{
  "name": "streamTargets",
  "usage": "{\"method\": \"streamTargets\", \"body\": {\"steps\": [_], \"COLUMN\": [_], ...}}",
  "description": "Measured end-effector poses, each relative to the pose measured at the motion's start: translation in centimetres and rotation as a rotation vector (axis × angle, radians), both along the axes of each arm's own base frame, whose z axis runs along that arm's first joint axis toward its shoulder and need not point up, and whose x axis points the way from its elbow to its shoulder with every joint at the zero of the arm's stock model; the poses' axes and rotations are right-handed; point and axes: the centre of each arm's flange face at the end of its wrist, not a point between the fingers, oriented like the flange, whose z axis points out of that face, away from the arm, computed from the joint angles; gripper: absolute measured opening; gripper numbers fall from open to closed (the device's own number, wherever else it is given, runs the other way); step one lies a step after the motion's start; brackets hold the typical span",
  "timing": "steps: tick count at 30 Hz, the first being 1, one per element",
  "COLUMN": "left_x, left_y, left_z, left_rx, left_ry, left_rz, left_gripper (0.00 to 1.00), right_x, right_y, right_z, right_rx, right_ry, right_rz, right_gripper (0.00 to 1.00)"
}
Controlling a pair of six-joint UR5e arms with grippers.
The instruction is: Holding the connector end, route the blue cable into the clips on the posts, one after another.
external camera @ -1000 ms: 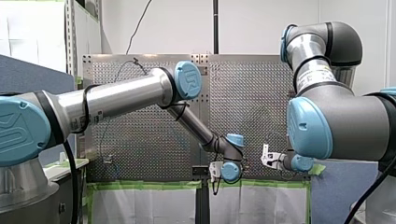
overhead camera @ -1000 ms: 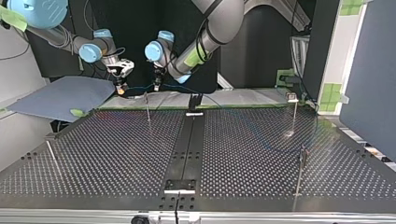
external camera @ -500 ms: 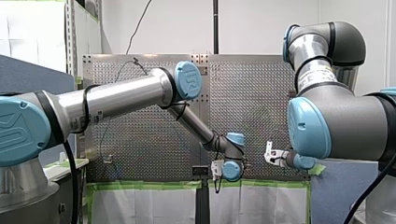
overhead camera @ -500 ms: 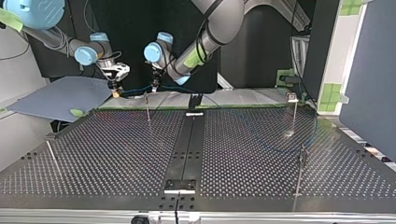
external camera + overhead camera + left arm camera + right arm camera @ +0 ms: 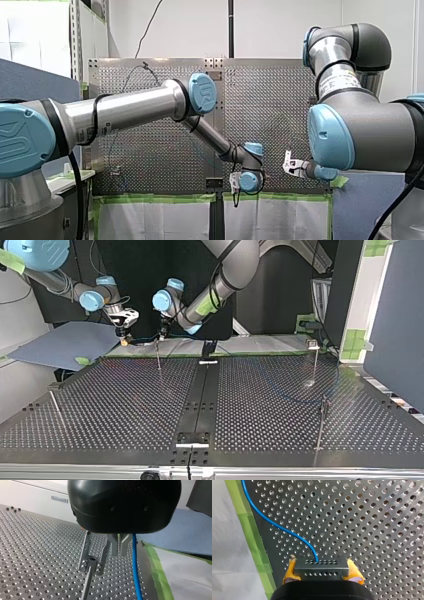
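right pincer (image 5: 322,566): yellow pads (image 5: 290,571) clamp both ends of the connector (image 5: 321,568), held over the tabletop's (image 5: 367,530) edge, near the green tape (image 5: 253,535).
connector: grey block with rows of small holes, lying level between the pads; the cable (image 5: 279,526) leaves its far face.
cable: blue. From the connector it curves across the perforated plate toward the tape. In the top view it spans the gap to the left pincer (image 5: 119,550), and a faint loop lies on the tabletop's right half.
left pincer: metal fingers (image 5: 113,546) are drawn together with only a slit between them. The cable runs down just beside them, on the side away from the clip (image 5: 91,563). I cannot tell whether they grip it.
clip: forked metal piece on top of a thin post (image 5: 86,586), just beside the left pincer, with the cable outside it.
other posts: in the top view, one at near left (image 5: 54,405) and two at right (image 5: 316,362) (image 5: 322,422).
sheet (image 5: 65,342): blue, beyond the tabletop's far left corner in the top view.
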Motion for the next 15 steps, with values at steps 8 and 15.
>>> {"method": "streamTargets", "body": {"steps": [8, 15], "left_x": [0.9, 1.4], "left_y": [0.1, 0.5], "left_z": [0.3, 0.3], "left_rx": [-0.031, -0.034], "left_ry": [0.010, 0.011], "left_rz": [0.001, 0.008], "left_gripper": [0.00, 0.00], "right_x": [0.0, 0.1], "right_y": [0.0, -0.1], "right_z": [0.0, 0.0], "right_rx": [-0.003, -0.012], "right_ry": [-0.002, -0.002], "right_rz": [0.002, 0.003], "right_gripper": [0.00, 0.00]}}
